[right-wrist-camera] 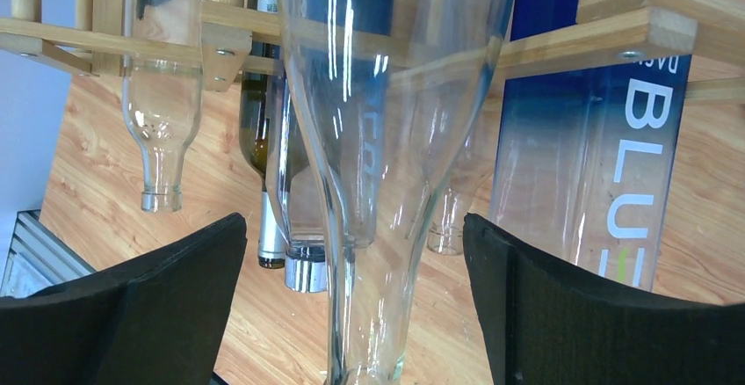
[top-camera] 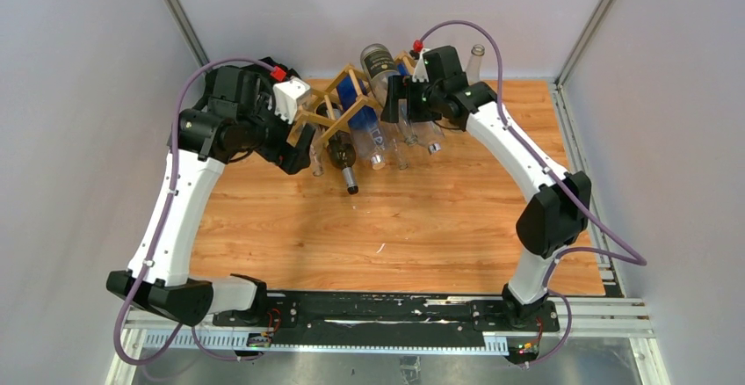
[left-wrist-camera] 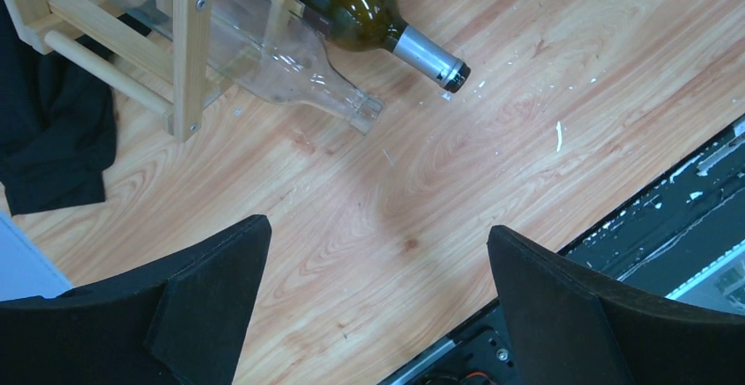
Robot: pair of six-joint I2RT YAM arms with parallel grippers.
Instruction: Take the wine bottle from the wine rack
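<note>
Straddling, with the right gripper [right-wrist-camera: 353,227] spread wide, the neck of the clear wine bottle [right-wrist-camera: 386,139], seemingly without touching the glass. Lying seated in the wine rack [right-wrist-camera: 615,29], between a plain glass bottle [right-wrist-camera: 158,112] and a blue-labelled bottle [right-wrist-camera: 606,156]. Hovering with the left gripper [left-wrist-camera: 378,227] likewise spread, over bare table [left-wrist-camera: 395,183], near a dark green bottle [left-wrist-camera: 351,3] poking from the rack.

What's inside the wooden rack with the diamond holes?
A dark green bottle, a blue bottle and clear glass bottles lie in the wine rack. Its slats cover parts of them, so the exact count is unclear.
</note>
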